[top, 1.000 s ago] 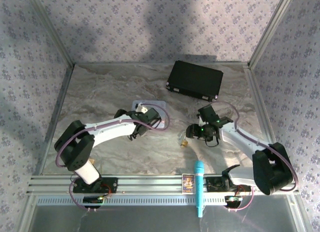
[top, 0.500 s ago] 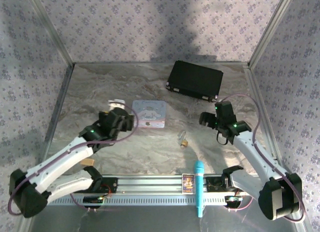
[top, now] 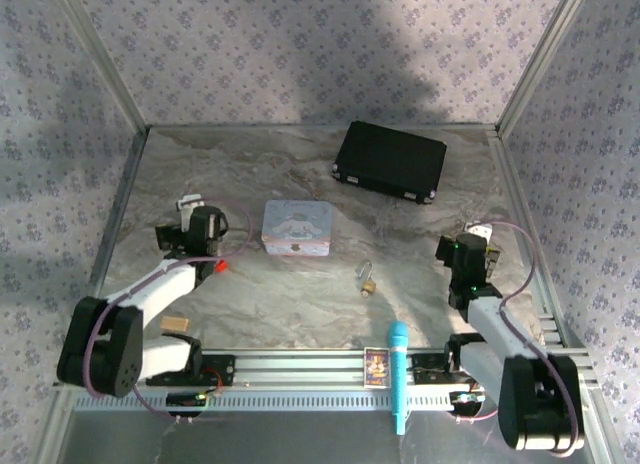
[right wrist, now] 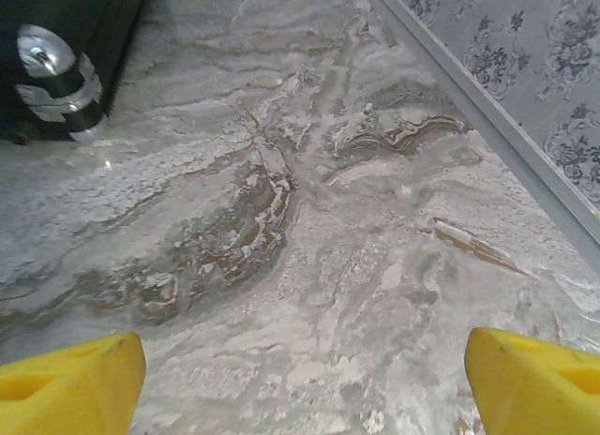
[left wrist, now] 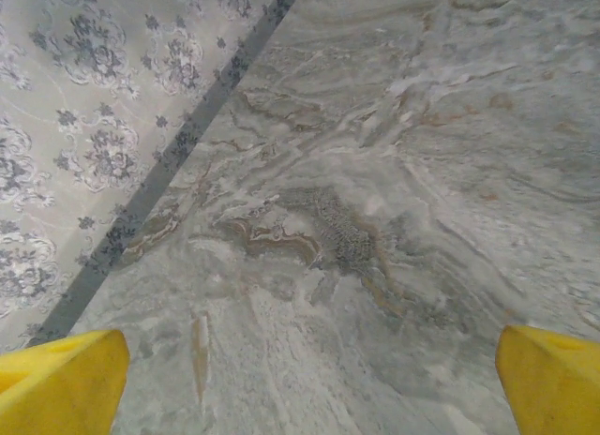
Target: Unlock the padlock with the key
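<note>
The padlock [top: 368,282], a tiny brass body with a thin silver shackle, lies on the marble table [top: 300,304] between the two arms. The key is too small to make out. My left gripper [top: 187,210] is at the left side of the table, far from the padlock. In the left wrist view it [left wrist: 309,383] stands open, yellow fingertips [left wrist: 61,383] wide apart over bare marble. My right gripper [top: 478,234] is at the right side, also apart from the padlock. It [right wrist: 305,383] is open with nothing between its fingertips [right wrist: 534,383].
A pale blue tin [top: 297,229] sits left of the padlock and a small red block [top: 221,265] lies near my left arm. A black case [top: 390,162] lies at the back, its corner [right wrist: 56,60] in the right wrist view. A blue microphone [top: 398,376] rests on the front rail.
Both arms have drawn back from the middle to the table's sides. The right gripper has opened and left the padlock lying on the table. The left gripper has moved off the tin.
</note>
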Controlling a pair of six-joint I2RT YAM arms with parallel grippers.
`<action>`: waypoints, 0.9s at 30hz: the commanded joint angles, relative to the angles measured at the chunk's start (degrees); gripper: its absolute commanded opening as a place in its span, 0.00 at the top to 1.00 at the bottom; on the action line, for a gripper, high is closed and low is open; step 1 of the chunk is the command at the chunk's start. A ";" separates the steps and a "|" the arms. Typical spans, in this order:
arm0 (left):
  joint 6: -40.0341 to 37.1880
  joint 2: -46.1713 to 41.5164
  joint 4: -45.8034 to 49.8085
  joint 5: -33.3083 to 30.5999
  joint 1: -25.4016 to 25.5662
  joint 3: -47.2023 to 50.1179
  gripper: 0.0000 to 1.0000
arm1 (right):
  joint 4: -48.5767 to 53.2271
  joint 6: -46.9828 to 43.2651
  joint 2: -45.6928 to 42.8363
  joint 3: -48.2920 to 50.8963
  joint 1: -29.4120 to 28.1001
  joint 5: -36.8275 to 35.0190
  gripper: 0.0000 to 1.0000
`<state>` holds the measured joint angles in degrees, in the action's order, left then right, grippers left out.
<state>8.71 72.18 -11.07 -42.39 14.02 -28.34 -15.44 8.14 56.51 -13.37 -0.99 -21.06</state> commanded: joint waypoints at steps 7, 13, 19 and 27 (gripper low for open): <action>-5.87 13.24 -32.25 20.69 -10.01 3.82 0.00 | -26.77 -7.46 17.16 -4.29 0.40 7.23 0.09; -5.93 16.24 -39.45 28.93 -12.55 6.14 0.00 | -33.91 -8.98 29.23 -6.82 0.75 11.06 0.07; -6.68 15.87 -37.31 32.59 -13.12 5.40 0.00 | -30.92 -9.10 30.66 -8.97 2.15 15.04 0.01; -6.69 15.75 -36.91 32.68 -13.10 5.30 0.00 | -30.44 -9.28 30.51 -9.14 1.90 14.91 0.01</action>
<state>2.74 87.83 -45.58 -11.11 1.43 -23.07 -45.04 -0.10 87.15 -21.17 0.89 -6.72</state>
